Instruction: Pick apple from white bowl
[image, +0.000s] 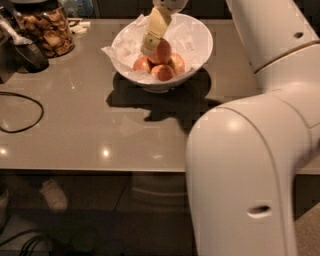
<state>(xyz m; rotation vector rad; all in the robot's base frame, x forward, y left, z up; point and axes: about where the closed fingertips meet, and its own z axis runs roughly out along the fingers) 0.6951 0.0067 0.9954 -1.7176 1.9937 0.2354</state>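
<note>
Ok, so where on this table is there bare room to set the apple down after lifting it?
The widest bare stretch of table lies in front of the bowl, between the black cable and the robot's arm. The back corner by the jar is crowded. The hand is over the bowl, at the apple.
</note>
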